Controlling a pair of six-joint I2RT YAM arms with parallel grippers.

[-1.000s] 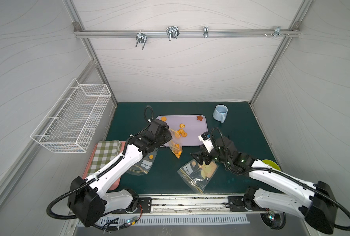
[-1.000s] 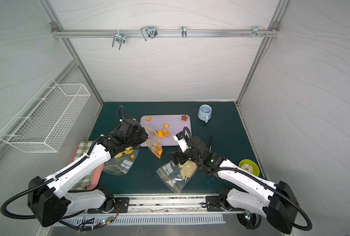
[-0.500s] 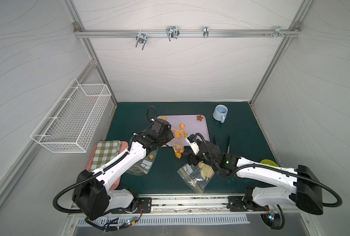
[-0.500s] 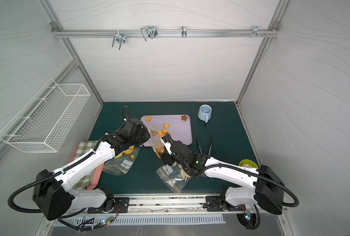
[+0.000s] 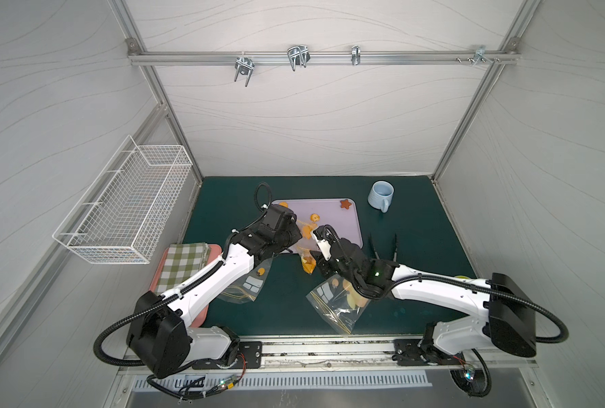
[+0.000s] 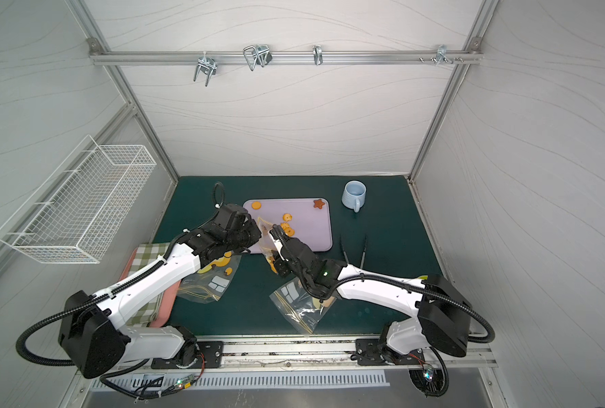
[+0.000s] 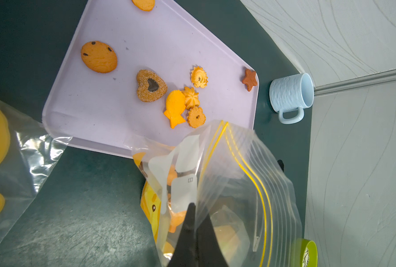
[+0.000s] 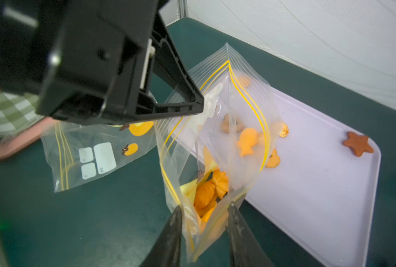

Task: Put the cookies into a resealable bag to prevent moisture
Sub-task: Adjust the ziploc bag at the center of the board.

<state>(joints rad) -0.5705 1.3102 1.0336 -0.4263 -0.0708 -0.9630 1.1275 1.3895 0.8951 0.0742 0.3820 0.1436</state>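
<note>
My two arms reach in from the front rail and meet over the near edge of the tray (image 7: 123, 120): left gripper (image 7: 192, 207) clamped tight on the resealable bag (image 7: 238, 161), right gripper (image 8: 205, 205) narrowly parted astride its other corner, grip unclear to me; cookies (image 8: 207, 196) sit inside, more on the tray

The white-and-black left arm (image 5: 219, 279) stands on its base at 7 o'clock and stretches toward 1 o'clock, with its wrist bent down near the table's centre. Its black left gripper (image 7: 193, 209) is pinched tight on one lip of the clear, yellow-zipped resealable bag (image 7: 238, 175). The white-and-black right arm (image 5: 439, 288) reaches from 5 o'clock toward 10 o'clock, close beside the left wrist. The black right gripper (image 8: 205, 207) has its fingers (image 8: 169, 231) parted, straddling one end of the bag's mouth.
</note>
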